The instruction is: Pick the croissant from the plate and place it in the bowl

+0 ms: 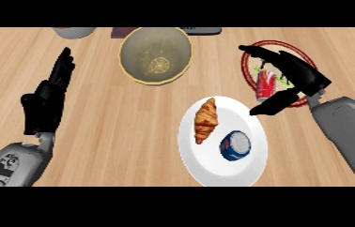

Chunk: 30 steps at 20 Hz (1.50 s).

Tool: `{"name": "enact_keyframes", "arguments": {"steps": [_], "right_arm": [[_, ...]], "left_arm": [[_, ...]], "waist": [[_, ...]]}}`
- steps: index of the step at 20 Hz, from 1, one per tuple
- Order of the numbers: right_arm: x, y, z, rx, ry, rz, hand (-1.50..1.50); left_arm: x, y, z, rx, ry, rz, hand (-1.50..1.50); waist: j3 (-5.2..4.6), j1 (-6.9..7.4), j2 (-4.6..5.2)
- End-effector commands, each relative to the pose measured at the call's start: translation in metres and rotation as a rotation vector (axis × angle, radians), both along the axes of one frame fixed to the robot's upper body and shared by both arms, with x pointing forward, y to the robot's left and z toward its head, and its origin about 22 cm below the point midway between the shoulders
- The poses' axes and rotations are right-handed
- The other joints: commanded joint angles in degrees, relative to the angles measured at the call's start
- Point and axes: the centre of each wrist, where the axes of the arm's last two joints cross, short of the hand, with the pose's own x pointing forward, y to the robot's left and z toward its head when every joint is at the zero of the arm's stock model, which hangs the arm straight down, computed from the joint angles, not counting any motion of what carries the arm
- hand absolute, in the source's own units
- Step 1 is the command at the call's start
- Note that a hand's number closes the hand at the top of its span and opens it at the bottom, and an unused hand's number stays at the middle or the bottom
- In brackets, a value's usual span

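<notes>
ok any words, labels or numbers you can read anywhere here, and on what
None can be read.
Blue and white object on the white plate: pale markings, too blurred to read.
Red item on the red-rimmed plate: light marks, too small to read.
Bowl: a round yellow pattern inside, no letters.
Croissant: no text.
</notes>
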Motion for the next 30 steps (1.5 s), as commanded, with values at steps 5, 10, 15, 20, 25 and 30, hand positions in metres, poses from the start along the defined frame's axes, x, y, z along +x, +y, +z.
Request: {"name": "enact_keyframes", "arguments": {"steps": [5, 10, 15, 20, 25, 30], "right_arm": [[0.007, 0.058, 0.04, -0.417, 0.117, 0.116, -1.5], [0.013, 0.122, 0.009, -0.475, 0.216, 0.181, -1.5], [0.03, 0.143, 0.021, -0.538, 0.302, 0.248, -1.5], [0.023, 0.158, -0.015, -0.644, 0.372, 0.263, -1.5], [0.019, 0.166, -0.029, -0.791, 0.418, 0.232, -1.5], [0.015, 0.158, -0.063, -0.774, 0.42, 0.216, -1.5]], "left_arm": [[-0.002, 0.005, 0.002, 0.008, -0.009, 0.011, 0.0], [-0.012, -0.009, 0.001, 0.003, 0.001, -0.016, 0.0], [0.0, 0.005, -0.003, 0.012, -0.008, 0.003, 0.0], [-0.001, -0.004, -0.003, -0.001, 0.005, 0.016, 0.0], [-0.01, 0.01, 0.013, -0.006, 0.006, 0.01, 0.0], [-0.003, -0.018, 0.0, -0.004, -0.007, -0.004, 0.0]], "waist": [[-0.03, -0.02, -0.11], [0.05, 0.47, 0.1], [0.03, 0.18, 0.25], [0.06, -0.05, 0.18], [0.06, -0.09, -0.01], [0.08, -0.35, 0.15]]}}
